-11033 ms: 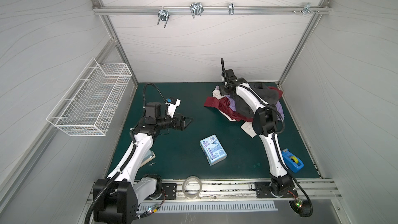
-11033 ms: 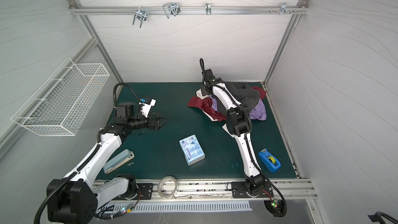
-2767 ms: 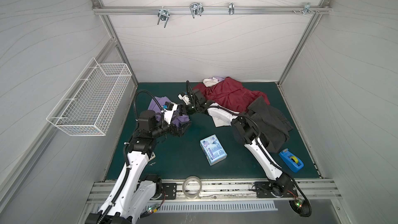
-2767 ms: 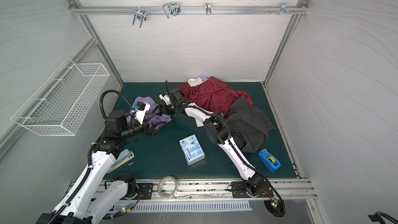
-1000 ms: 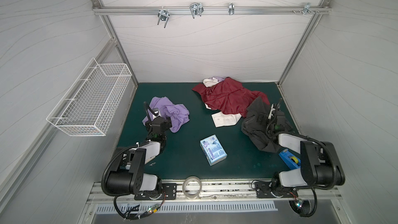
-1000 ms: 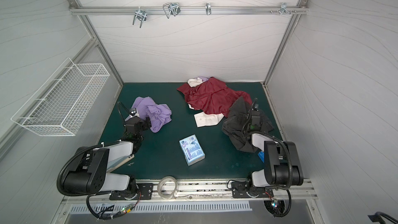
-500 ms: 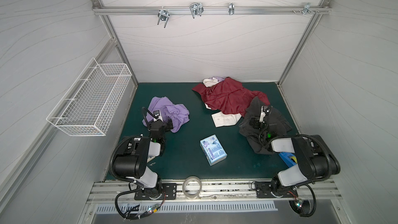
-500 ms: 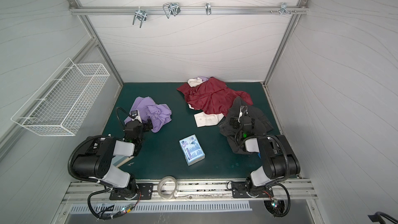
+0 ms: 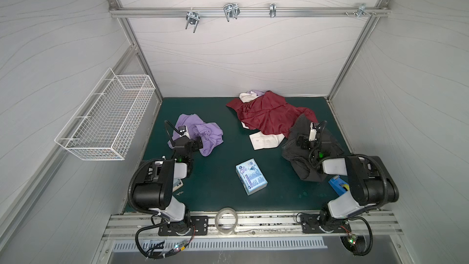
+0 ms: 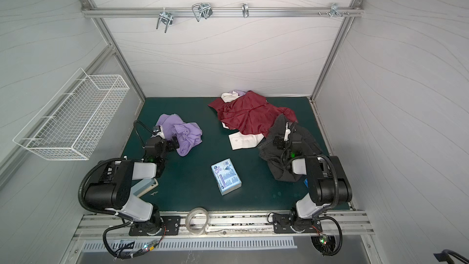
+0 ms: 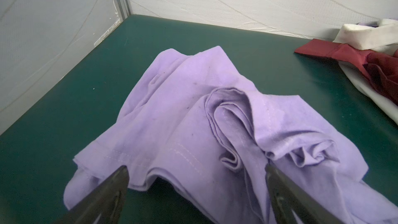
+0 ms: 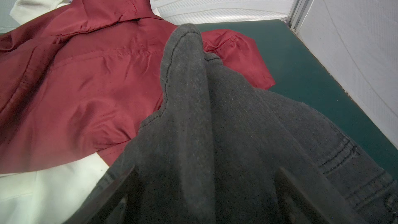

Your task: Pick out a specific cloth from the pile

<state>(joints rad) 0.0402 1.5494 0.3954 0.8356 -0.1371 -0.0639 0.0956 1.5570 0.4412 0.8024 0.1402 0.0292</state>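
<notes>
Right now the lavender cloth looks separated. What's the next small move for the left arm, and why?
Probably just back the left gripper away to rest. Its jaws stand open with nothing held, and the lavender cloth lies slack on the mat, apart from the pile of maroon, white and dark garments. The pick looks done.

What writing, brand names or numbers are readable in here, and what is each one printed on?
No text can be read in any view.
On the blue box: printed graphics and what looks like a barcode, too small and blurred to read.
On the lavender cloth, the maroon cloth and the dark garment: no print or label shows.
</notes>
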